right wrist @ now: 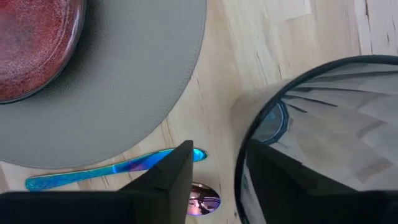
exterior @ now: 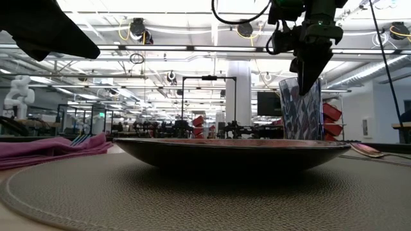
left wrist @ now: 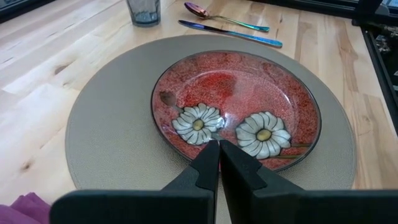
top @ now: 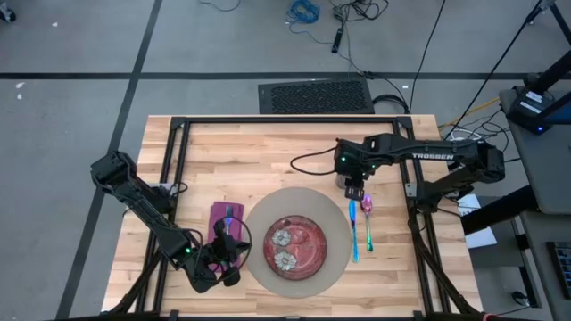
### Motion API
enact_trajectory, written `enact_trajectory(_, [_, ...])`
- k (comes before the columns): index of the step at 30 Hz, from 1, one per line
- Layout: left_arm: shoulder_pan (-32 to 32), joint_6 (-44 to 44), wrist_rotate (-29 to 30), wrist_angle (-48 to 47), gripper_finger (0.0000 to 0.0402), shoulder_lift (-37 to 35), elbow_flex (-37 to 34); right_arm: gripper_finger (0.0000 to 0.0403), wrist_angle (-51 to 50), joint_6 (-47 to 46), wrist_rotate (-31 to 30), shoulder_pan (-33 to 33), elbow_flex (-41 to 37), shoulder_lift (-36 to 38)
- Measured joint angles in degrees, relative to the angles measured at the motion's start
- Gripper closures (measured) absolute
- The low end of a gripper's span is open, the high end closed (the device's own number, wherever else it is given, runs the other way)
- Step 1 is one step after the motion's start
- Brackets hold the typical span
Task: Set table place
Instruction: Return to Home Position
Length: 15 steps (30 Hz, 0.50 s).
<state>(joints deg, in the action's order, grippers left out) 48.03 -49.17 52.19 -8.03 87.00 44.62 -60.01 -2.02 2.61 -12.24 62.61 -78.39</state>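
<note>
The clear glass (top: 348, 183) (exterior: 300, 112) stands upright on the table (top: 268, 143), just past the far ends of the blue knife (top: 354, 230) and pink spoon (top: 367, 218). These lie right of the round grey-tan mat (top: 259, 218), which bears the red flowered plate (left wrist: 236, 99). My right gripper (right wrist: 217, 149) is open and points down, astride the glass's wall. A purple napkin (top: 219, 217) lies left of the mat. My left gripper (left wrist: 219, 146) is shut beside the mat's near left edge, holding nothing. My right gripper comes at the glass from above, one finger inside it and one finger (right wrist: 177, 168) outside, by the part of the rim (right wrist: 241, 168) nearest the mat. The outer finger stands clear of the wall. Whether the inner finger touches the glass, I cannot tell.
Black frame rails (top: 174, 178) run along the table's left, far and right sides. My right gripper's cable loops in the air above the wood (top: 312, 162) behind the mat. Bare wood lies between the mat and the far rail.
</note>
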Motion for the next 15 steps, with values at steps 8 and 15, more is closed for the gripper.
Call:
enact_trajectory(8, [0.0, -0.04, -0.82, 0.05, 0.0402, 0.0, 0.0, 0.0236, -0.23, -0.53, -2.88, 0.77, 0.05, 1.76])
enact_trajectory(15, [0.0, -0.05, -1.07, 0.07, 0.0402, 0.0, 0.0, 0.0224, -0.76, -1.86, -4.03, 0.77, 1.71, 5.73])
